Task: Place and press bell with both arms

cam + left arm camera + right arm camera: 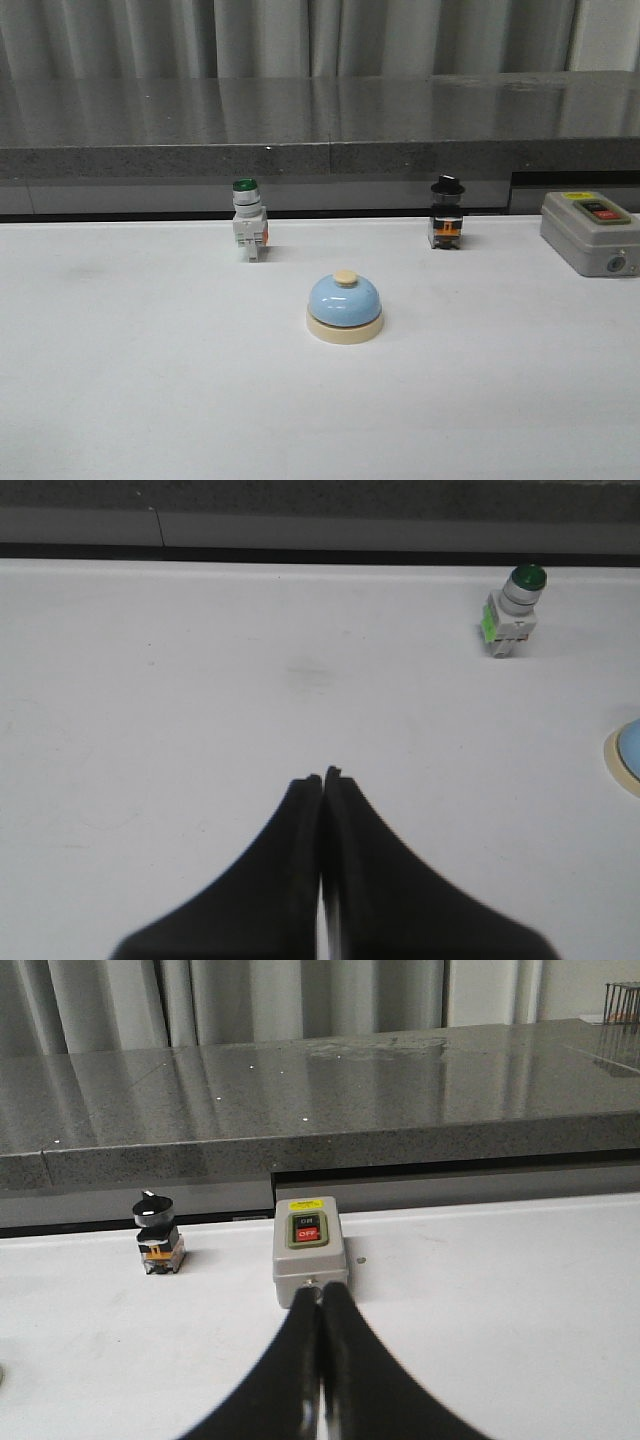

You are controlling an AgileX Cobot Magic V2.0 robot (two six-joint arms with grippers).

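Both sets of fingers closed, empty: left gripper (pixel 323 777), right gripper (pixel 320 1290). Bell (pixel 344 308) upright mid-desk (pixel 150 380), untouched; pressing seemingly outstanding.

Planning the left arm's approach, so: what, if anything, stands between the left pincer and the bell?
Nothing visible. In the left wrist view, bare table lies between the shut left pincer and the bell; the green-capped switch stands farther back, off that line.
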